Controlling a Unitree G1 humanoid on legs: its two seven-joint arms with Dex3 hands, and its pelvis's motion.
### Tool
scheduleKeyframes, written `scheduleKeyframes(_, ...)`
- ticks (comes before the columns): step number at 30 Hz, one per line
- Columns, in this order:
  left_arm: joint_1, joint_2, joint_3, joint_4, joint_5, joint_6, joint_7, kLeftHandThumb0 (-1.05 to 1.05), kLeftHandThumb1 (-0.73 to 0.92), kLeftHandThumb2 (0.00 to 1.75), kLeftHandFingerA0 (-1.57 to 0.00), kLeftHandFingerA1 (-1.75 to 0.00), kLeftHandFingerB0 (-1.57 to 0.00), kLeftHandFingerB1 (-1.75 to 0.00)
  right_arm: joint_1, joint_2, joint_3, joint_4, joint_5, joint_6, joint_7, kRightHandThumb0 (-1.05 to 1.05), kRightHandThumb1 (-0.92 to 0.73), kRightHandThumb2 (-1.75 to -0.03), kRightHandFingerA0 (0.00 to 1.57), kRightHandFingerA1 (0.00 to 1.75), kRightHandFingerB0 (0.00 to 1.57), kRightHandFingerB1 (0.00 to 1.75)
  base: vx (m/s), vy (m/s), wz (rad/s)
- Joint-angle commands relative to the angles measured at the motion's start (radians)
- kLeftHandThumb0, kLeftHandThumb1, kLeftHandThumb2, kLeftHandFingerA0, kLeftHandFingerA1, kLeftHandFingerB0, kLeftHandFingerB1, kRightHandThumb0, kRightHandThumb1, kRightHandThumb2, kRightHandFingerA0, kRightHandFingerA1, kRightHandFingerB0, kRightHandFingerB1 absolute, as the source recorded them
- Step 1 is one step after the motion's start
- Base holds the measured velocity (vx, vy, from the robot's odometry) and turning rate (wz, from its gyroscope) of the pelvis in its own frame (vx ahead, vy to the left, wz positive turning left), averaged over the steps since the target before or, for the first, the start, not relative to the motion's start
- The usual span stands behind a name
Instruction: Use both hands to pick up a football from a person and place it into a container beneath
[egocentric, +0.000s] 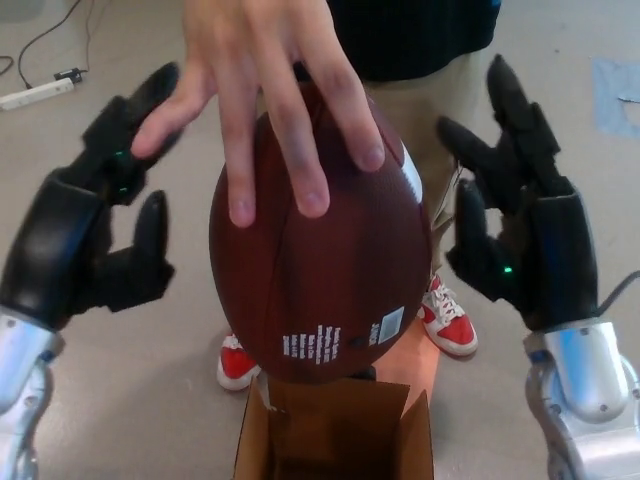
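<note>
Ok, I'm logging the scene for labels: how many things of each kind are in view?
Footballs: 1
Cardboard boxes: 1
Robot hands: 2, left hand, right hand
Person's hands: 1
Red shoes: 2
Power strips: 1
Total: 8

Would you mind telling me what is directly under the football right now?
An open cardboard box sits below the football; red shoes show behind. The box's inside is dark and cropped.

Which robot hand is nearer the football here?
Right, narrowly. The right hand sits just off the football at its right edge; the left hand flanks its left with a wider gap. Both open, neither touching.
</note>
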Motion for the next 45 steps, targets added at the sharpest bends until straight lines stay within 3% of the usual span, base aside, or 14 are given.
scheduleKeyframes(1,0.041,-0.046,-0.075,-0.16,-0.013,0.231,0.049,-0.85,0.84,1.16,-0.07,-0.37,-0.06,-0.15,0.065,0.03,0.078,-0.118,0.049,0.105,0.048,-0.79,-0.92,-0.78,0.14,0.28,0.0,0.0,0.0,0.0,0.0)
scheduleKeyframes(7,0.13,-0.094,-0.164,-0.226,0.092,0.225,0.098,-0.91,0.87,1.16,-0.08,-0.23,-0.07,-0.11,0.126,0.035,0.15,-0.143,0.012,0.102,0.045,-0.75,-0.92,-0.79,0.09,0.28,0.0,0.0,0.0,0.0,0.0)
scheduleKeyframes(8,0.147,-0.102,-0.183,-0.234,0.108,0.217,0.106,-0.91,0.88,1.17,-0.06,-0.18,-0.05,-0.1,0.133,0.037,0.159,-0.144,0.018,0.105,0.048,-0.87,-0.85,-1.15,0.15,0.29,0.0,0.09,0.0,0.0,0.0)
scheduleKeyframes(11,0.213,-0.147,-0.253,-0.238,0.151,0.186,0.149,-0.86,0.87,1.18,0.0,-0.11,0.0,-0.12,0.182,0.053,0.208,-0.154,0.033,0.125,0.05,-0.85,-0.83,-1.14,0.1,0.24,0.0,0.1,0.0,0.0,0.0)
scheduleKeyframes(12,0.227,-0.166,-0.27,-0.233,0.157,0.181,0.165,-0.81,0.83,1.17,0.0,-0.15,0.0,-0.15,0.192,0.06,0.221,-0.152,0.044,0.123,0.054,-0.78,-0.92,-0.74,0.04,0.26,0.0,0.01,0.0,0.0,0.0)
scheduleKeyframes(13,0.23,-0.171,-0.275,-0.232,0.16,0.18,0.17,-0.81,0.83,1.17,0.0,-0.15,0.0,-0.15,0.195,0.061,0.224,-0.152,0.047,0.122,0.056,-0.78,-0.92,-0.74,0.04,0.26,0.0,0.01,0.0,0.0,0.0)
scheduleKeyframes(14,0.224,-0.186,-0.29,-0.209,0.189,0.161,0.193,-0.78,0.79,0.97,0.0,-0.05,0.0,-0.09,0.192,0.071,0.238,-0.142,0.049,0.121,0.058,-0.8,-0.81,-1.15,0.04,0.24,0.0,0.14,0.0,0.0,0.0)
scheduleKeyframes(22,0.163,-0.274,-0.318,-0.092,0.242,0.063,0.294,-0.79,0.84,1.02,0.0,-0.03,0.0,-0.08,0.133,0.112,0.271,-0.06,0.0,0.059,-0.002,-0.87,-0.92,-1.19,0.0,0.09,0.0,0.06,0.0,0.0,0.0)
scheduleKeyframes(38,0.051,-0.272,-0.282,0.046,0.207,0.074,0.305,-0.75,0.84,1.14,0.0,-0.16,0.0,-0.18,0.034,0.108,0.213,0.056,0.021,0.066,-0.037,-0.78,-0.8,-0.99,0.0,0.04,0.0,0.07,0.0,0.0,0.0)
scheduleKeyframes(41,-0.038,-0.285,-0.25,0.116,0.156,0.076,0.284,-0.77,0.83,1.14,0.0,-0.14,0.0,-0.16,-0.044,0.101,0.173,0.112,0.029,0.044,-0.037,-0.79,-0.88,-1.17,0.0,0.12,0.0,0.12,0.0,0.0,0.0)
scheduleKeyframes(42,-0.055,-0.286,-0.246,0.128,0.153,0.079,0.284,-0.74,0.92,0.74,0.0,-0.09,0.0,-0.17,-0.058,0.101,0.165,0.124,0.035,0.036,-0.034,-0.7,-0.92,-0.84,0.0,0.03,0.0,0.1,0.0,0.0,0.0)
scheduleKeyframes(43,-0.062,-0.286,-0.244,0.134,0.151,0.079,0.284,-0.74,0.92,0.74,0.0,-0.09,0.0,-0.17,-0.065,0.101,0.161,0.129,0.038,0.033,-0.032,-0.7,-0.92,-0.84,0.0,0.03,0.0,0.1,0.0,0.0,0.0)
scheduleKeyframes(44,-0.098,-0.289,-0.243,0.162,0.157,0.067,0.289,-0.75,0.83,1.15,0.0,-0.17,0.0,-0.18,-0.089,0.093,0.145,0.139,0.047,0.036,-0.026,-0.82,-0.92,-1.19,0.0,0.11,0.0,0.1,0.0,0.0,0.0)
scheduleKeyframes(45,-0.118,-0.292,-0.245,0.179,0.159,0.058,0.29,-0.76,0.84,1.16,0.0,-0.16,0.0,-0.18,-0.099,0.088,0.137,0.139,0.053,0.041,-0.02,-0.84,-0.92,-1.19,0.0,0.1,0.0,0.08,0.0,0.0,0.0)
